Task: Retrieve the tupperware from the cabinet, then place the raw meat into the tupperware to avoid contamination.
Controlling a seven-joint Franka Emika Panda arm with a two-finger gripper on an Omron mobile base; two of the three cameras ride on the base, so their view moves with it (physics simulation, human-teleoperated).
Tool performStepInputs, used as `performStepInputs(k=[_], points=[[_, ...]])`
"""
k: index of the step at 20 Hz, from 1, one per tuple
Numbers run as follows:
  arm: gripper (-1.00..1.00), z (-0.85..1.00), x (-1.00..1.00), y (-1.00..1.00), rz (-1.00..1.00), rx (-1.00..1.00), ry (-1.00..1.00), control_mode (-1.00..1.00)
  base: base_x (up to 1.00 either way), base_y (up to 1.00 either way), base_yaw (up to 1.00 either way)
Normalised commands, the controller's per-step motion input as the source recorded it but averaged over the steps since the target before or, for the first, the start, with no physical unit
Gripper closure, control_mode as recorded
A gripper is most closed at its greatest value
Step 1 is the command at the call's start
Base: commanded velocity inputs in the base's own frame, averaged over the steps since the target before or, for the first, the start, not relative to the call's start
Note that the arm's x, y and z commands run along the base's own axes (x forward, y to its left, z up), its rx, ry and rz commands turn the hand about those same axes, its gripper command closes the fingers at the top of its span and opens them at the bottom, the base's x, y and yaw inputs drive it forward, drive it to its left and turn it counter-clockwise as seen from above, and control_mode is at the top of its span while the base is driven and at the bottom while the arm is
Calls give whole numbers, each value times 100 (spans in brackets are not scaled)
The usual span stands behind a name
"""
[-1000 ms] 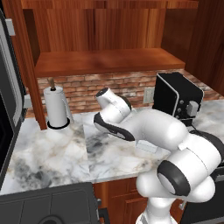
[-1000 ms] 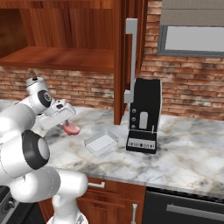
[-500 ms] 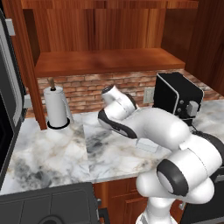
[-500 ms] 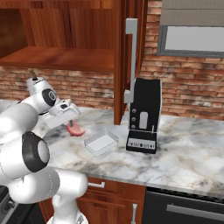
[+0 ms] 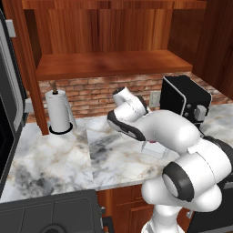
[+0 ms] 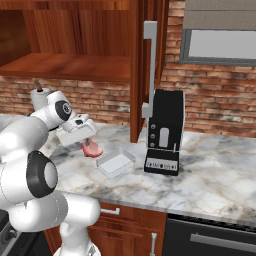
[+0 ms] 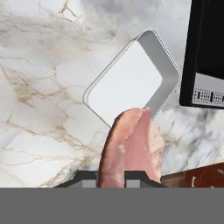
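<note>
My gripper (image 6: 87,143) is shut on the raw meat (image 6: 92,149), a pink-red slab that hangs from the fingers just above the marble counter. The tupperware (image 6: 116,163), a shallow whitish box, sits empty on the counter just right of the meat. In the hand view the meat (image 7: 131,151) hangs in front of the tupperware (image 7: 127,83), its far tip over the box's near rim. From the left base view, a corner of the tupperware (image 5: 152,149) peeks out past the arm. The cabinet (image 6: 90,35) stands open above, its door (image 6: 149,65) swung outward.
A black coffee machine (image 6: 164,132) stands right beside the tupperware, under the open cabinet door. A white paper-towel roll (image 5: 59,111) stands at the back left of the counter (image 5: 50,159). A brick wall runs behind.
The gripper has carried the meat a little to the right, closer to the tupperware. The tupperware has stayed where it was.
</note>
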Motion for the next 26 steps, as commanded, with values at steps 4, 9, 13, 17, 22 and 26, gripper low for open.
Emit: performStepInputs(k=[4, 9, 13, 17, 22, 26], points=[[100, -1, 6, -24, -9, 0, -3, -100, 0, 0, 0], [100, -5, 12, -19, -8, 0, -5, -100, 0, 0, 0], [100, -11, 16, -16, -6, 0, -7, -100, 0, 0, 0], [100, -15, 18, -12, -5, 1, -9, -100, 0, 0, 0], [100, -12, 15, -15, -5, 1, -7, -100, 0, 0, 0], [100, -9, 15, -12, -5, 0, -7, -100, 0, 0, 0]])
